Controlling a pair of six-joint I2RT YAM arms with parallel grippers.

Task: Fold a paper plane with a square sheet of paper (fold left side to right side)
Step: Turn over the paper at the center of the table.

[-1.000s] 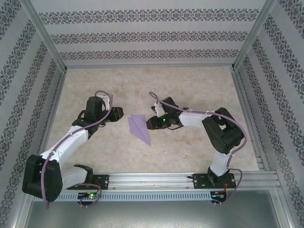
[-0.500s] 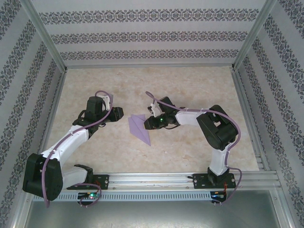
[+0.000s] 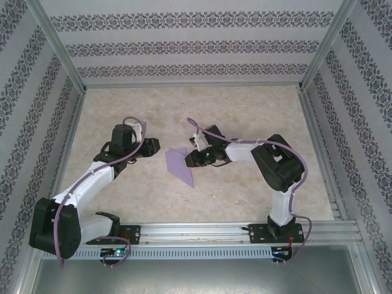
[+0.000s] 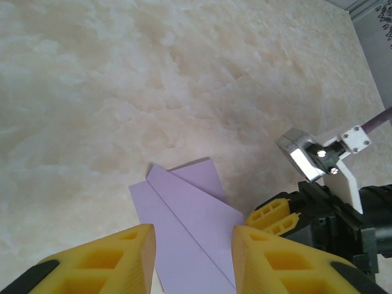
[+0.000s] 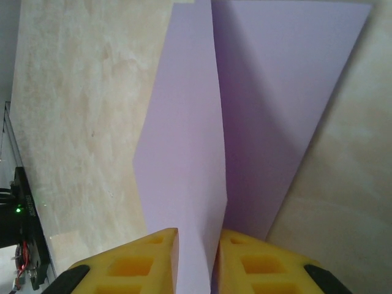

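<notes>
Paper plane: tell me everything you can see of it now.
The paper plane is thin, matte lilac paper, unmarked, folded into a pointed dart with lengthwise creases. It lies on the table, tip toward the near edge. One flap stands raised, between the right gripper's fingers; the rest lies flat. The left gripper hovers open, not touching it.

No lettering, number, brand or sign can be read in any view. The dark bands on the walls (image 3: 196,46) are repeating ornament, not script, and the square sheet of paper (image 5: 263,92) is plain lilac. Any marking on the small lit board (image 3: 116,251) at the near left is too small to read.
</notes>
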